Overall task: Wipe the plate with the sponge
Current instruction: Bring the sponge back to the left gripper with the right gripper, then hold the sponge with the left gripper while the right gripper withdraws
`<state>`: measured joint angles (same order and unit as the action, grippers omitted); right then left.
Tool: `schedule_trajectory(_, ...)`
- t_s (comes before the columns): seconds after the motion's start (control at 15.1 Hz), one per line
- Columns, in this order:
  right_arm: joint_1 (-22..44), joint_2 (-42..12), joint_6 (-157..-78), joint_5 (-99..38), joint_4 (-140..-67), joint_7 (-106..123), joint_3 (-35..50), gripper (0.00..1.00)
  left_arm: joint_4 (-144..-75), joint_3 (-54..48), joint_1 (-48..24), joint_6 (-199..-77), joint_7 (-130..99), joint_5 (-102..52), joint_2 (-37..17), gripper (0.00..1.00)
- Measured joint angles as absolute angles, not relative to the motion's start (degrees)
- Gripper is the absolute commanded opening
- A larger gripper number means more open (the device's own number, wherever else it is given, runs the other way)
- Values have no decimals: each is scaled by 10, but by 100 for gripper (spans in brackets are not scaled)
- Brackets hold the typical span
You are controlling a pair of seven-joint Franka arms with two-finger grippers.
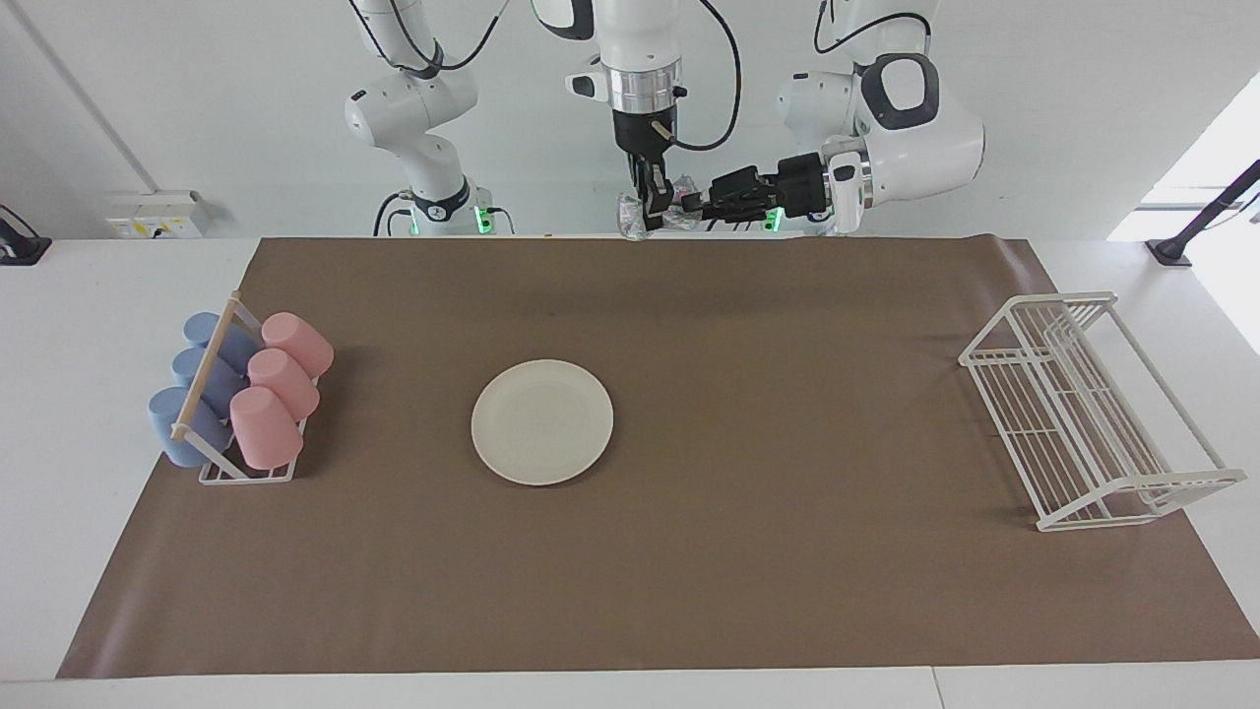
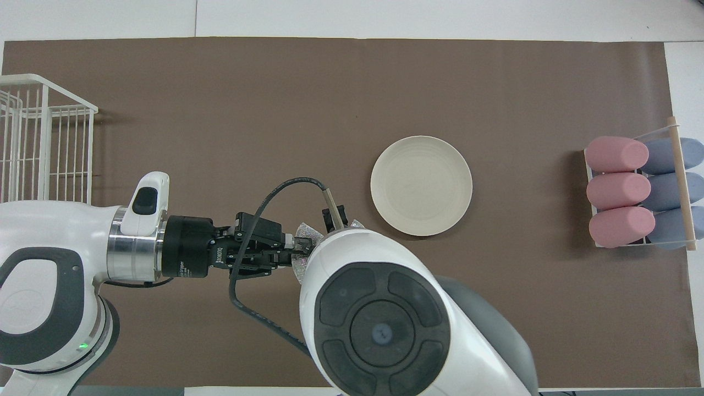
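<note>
The cream-white plate (image 1: 542, 421) lies flat on the brown mat, toward the right arm's end; it also shows in the overhead view (image 2: 421, 185). The silvery mesh sponge (image 1: 628, 215) is held up in the air over the mat's edge nearest the robots, and shows in the overhead view (image 2: 307, 232). My right gripper (image 1: 651, 222) points straight down with its fingers pinched on the sponge. My left gripper (image 1: 694, 204) reaches in level from the side and is closing on the same sponge (image 2: 294, 254). The right arm hides its own gripper in the overhead view.
A rack of pink and blue cups (image 1: 241, 394) lies at the right arm's end of the mat, also seen from overhead (image 2: 641, 190). A white wire dish rack (image 1: 1088, 409) stands at the left arm's end (image 2: 44, 143).
</note>
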<state>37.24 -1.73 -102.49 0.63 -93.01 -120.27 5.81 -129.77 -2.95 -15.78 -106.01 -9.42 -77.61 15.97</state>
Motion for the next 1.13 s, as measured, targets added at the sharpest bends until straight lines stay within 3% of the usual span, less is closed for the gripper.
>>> schedule_trajectory(0.33,371,-17,-1025,6,-928,-1203,58,2,-1298,-29,-158,-1058,-110,-777,160,0)
schedule_trajectory(0.53,371,-15,-1022,6,-927,-1163,57,89,-1298,-29,-158,-1054,-112,-778,160,0)
schedule_trajectory(0.6,370,-14,-1018,6,-927,-1134,56,100,-1298,-29,-158,-1053,-112,-779,160,0)
schedule_trajectory(1.13,264,9,-999,6,-925,-795,52,100,-1299,-21,-155,-1047,-112,-780,160,0)
